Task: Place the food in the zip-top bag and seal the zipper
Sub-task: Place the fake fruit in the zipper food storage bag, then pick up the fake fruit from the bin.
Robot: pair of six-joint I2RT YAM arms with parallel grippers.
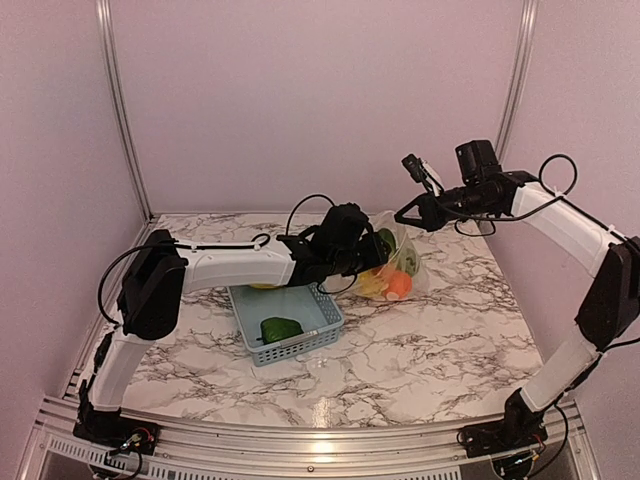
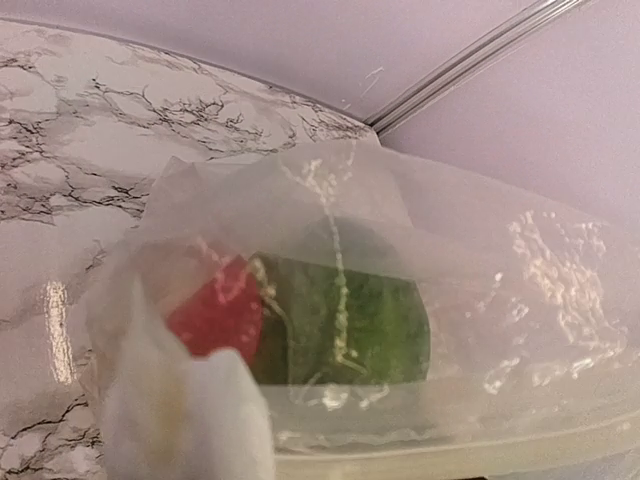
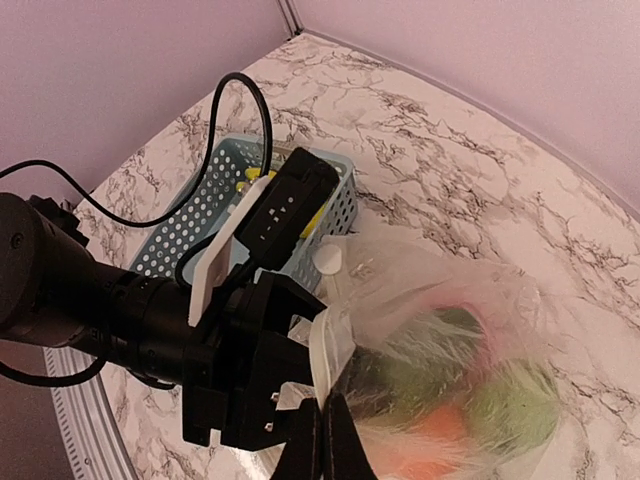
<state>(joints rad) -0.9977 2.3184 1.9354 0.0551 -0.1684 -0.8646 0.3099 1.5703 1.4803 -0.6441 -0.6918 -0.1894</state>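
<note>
The clear zip-top bag (image 1: 403, 262) stands on the marble table right of the basket, with orange (image 1: 399, 286), green and yellow food inside. My left gripper (image 1: 365, 255) is at the bag's left mouth edge and is partly open; its fingers do not show in its wrist view, where red (image 2: 212, 315) and green (image 2: 350, 320) food lies behind the plastic. The zipper (image 2: 450, 455) runs along the bottom there. My right gripper (image 3: 325, 430) is shut on the zipper strip (image 3: 325, 345), lifted above the bag, close to the left gripper (image 3: 310, 360). It shows raised in the top view (image 1: 402, 214).
The blue-grey mesh basket (image 1: 310, 300) sits in front of the left arm with a green piece (image 1: 281, 329) and a yellow piece (image 1: 262, 286) in it. It also shows in the right wrist view (image 3: 190, 215). Walls and metal rails close the back and sides.
</note>
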